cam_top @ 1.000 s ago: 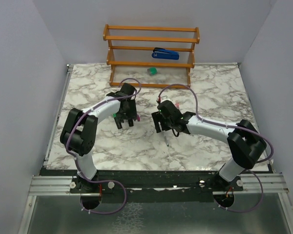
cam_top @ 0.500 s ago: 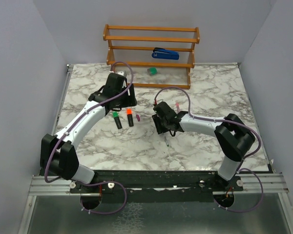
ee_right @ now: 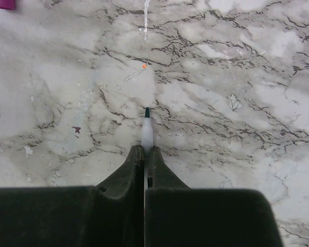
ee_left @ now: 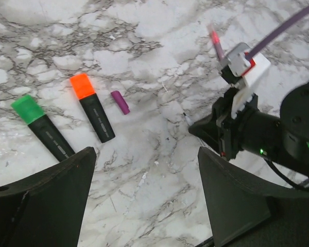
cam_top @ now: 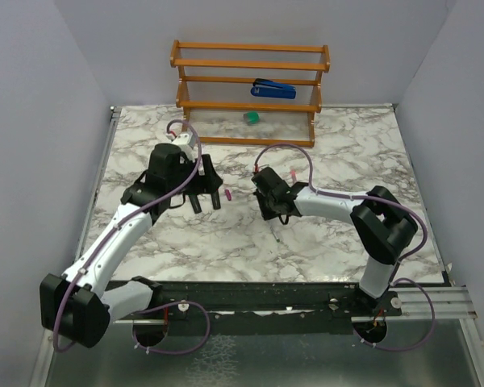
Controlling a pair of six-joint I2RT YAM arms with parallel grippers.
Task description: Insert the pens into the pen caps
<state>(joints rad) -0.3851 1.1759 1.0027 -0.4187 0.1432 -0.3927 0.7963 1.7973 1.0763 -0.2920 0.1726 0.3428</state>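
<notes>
Right wrist view shows a thin pen (ee_right: 147, 133) pinched between the closed fingers of my right claw (ee_right: 145, 152), its dark tip pointing forward over the marble table (ee_right: 237, 77). My left claw (ee_left: 147, 159) hangs spread wide, holding nothing. Below it lies a purple cap (ee_left: 120, 102), with an orange marker (ee_left: 91, 107) just beside it and a green marker (ee_left: 43, 128) next along. At the table's far edge stands a wooden rack (cam_top: 250, 81) holding a blue stapler (cam_top: 273, 89).
</notes>
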